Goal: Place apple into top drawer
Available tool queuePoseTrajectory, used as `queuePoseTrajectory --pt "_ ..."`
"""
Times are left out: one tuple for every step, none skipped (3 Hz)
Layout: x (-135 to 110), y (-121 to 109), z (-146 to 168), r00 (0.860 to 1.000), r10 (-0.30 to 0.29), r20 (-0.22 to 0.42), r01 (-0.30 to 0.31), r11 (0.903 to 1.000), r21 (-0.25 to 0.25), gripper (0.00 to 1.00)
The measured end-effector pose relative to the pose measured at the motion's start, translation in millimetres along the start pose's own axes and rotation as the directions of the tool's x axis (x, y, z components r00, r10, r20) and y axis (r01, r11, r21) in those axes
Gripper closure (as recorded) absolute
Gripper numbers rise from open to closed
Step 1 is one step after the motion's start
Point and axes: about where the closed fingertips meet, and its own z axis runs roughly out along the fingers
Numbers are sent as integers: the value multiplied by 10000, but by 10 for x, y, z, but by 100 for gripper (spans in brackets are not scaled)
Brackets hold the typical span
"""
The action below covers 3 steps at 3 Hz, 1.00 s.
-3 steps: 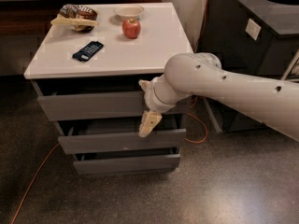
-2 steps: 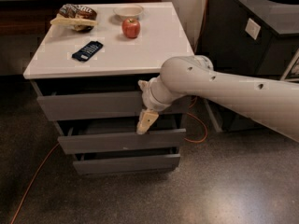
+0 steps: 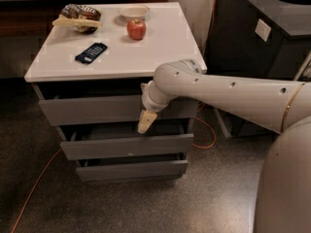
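Note:
The red apple (image 3: 136, 29) sits on the white cabinet top (image 3: 160, 47), near its back edge, just in front of a shallow white bowl (image 3: 133, 11). The top drawer (image 3: 92, 109) is the tallest grey front, right under the top; part of its dark inside shows. My gripper (image 3: 146, 121) hangs pointing down in front of the right part of that drawer front, at its lower edge, with its tip over the gap above the middle drawer. It holds nothing that I can see. The apple is well behind and above the gripper.
A chip bag (image 3: 77, 17) lies at the back left of the top and a dark blue flat packet (image 3: 91, 52) at the front left. Two shorter grey drawers (image 3: 121, 147) sit below. A black bin (image 3: 262, 33) stands to the right. An orange cable (image 3: 34, 186) runs across the floor.
My gripper has shifted a little to the left and slightly down along the top drawer's front. The apple and the other things on the top have not moved.

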Motion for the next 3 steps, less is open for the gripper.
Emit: queuePoseTrajectory --pt "-9 -122 226 9998 -39 -175 38 10000 -75 0" --pt "-2 -201 381 9993 65 -369 -70 9999 -151 13" --pt "2 -181 398 9988 391 -308 -398 9990 -224 43"
